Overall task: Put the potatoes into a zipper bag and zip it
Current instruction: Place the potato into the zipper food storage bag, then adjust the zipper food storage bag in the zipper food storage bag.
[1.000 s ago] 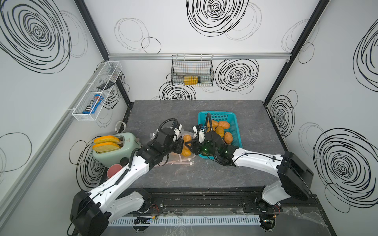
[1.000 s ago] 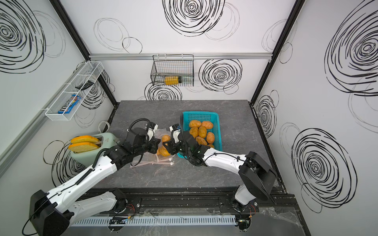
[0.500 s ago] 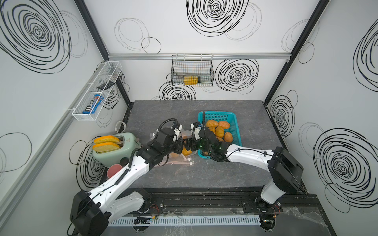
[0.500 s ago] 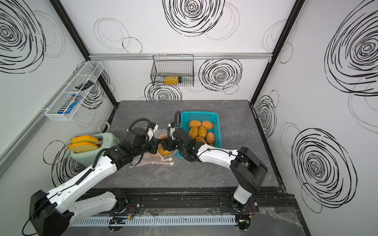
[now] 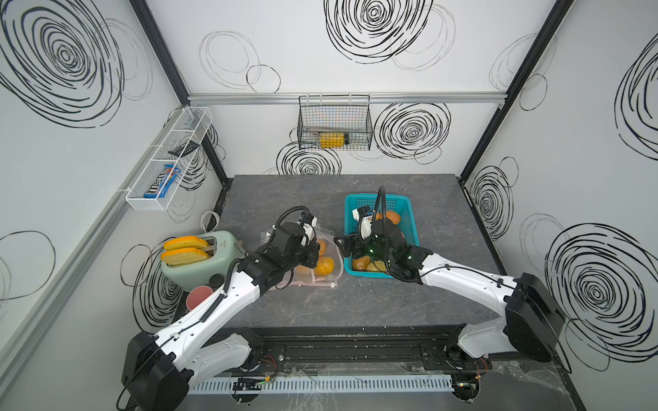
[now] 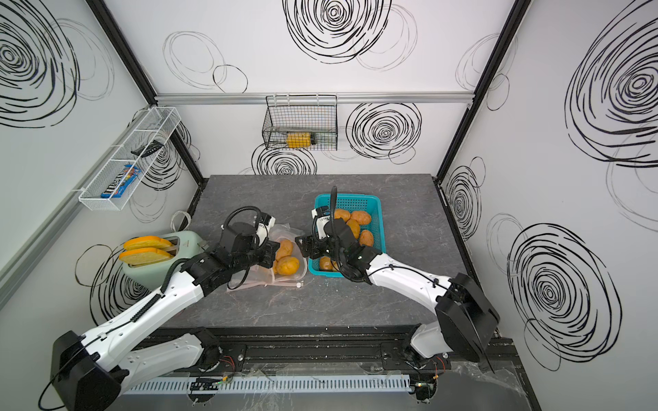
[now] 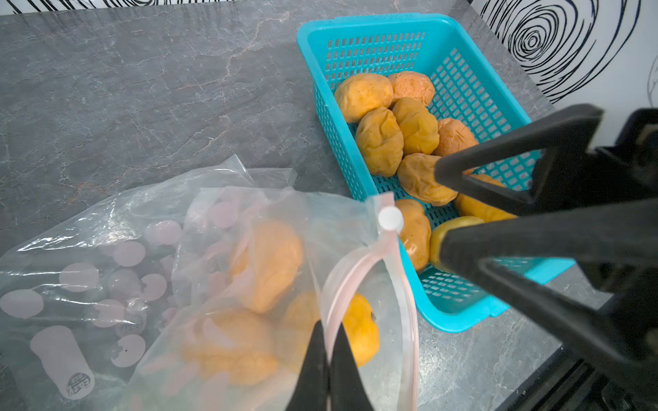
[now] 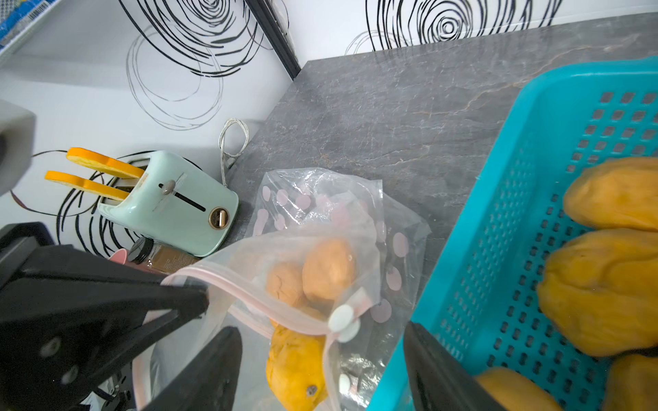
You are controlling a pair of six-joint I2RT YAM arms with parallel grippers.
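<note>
While left gripper (image 7: 330,325) clamps zipper bag (image 7: 171,213) rim, right gripper (image 6: 307,247) hangs open, empty, basket (image 6: 356,202) potatoes (image 6: 352,227) at two o'clock in a top view.

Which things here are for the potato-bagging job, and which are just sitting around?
For the job:
- wrinkly orange-brown potatoes
- clear dotted plastic zipper bag
- teal plastic mesh basket
- left claw, pinching the bag's rim
- right claw, open and empty

Just lying about:
- mint-green toaster
- orange-crusted toast slices
- pink cup
- black wire wall basket
- white wire wall shelf
</note>
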